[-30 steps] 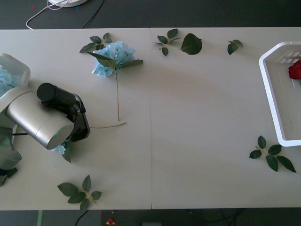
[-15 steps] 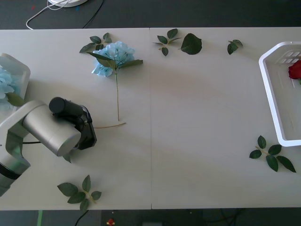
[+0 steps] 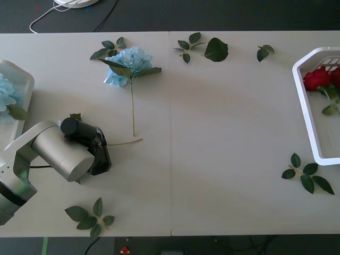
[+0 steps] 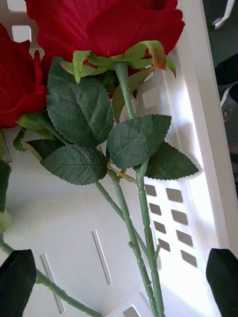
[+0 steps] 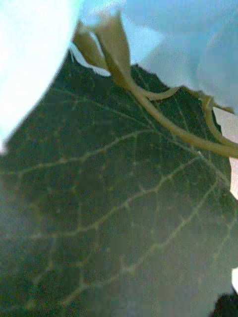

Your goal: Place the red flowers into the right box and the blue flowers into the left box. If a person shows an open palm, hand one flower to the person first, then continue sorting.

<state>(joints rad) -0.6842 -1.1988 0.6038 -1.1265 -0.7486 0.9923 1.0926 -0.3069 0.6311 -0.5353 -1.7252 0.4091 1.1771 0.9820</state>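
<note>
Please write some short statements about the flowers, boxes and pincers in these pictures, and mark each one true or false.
1. A blue flower lies on the table. True.
2. The right box holds blue flowers. False: it holds red flowers.
3. The right pincer is open above the red stems. True.
4. The left arm hovers over the right box. False: it is near the table's left side.
5. The left box holds a blue flower. True.

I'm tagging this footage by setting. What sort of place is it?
Probably a lab or test workspace: a plain white table on dark flooring, a loose white cable behind it, and artificial blue flowers laid out with white plastic baskets for sorting.
</note>
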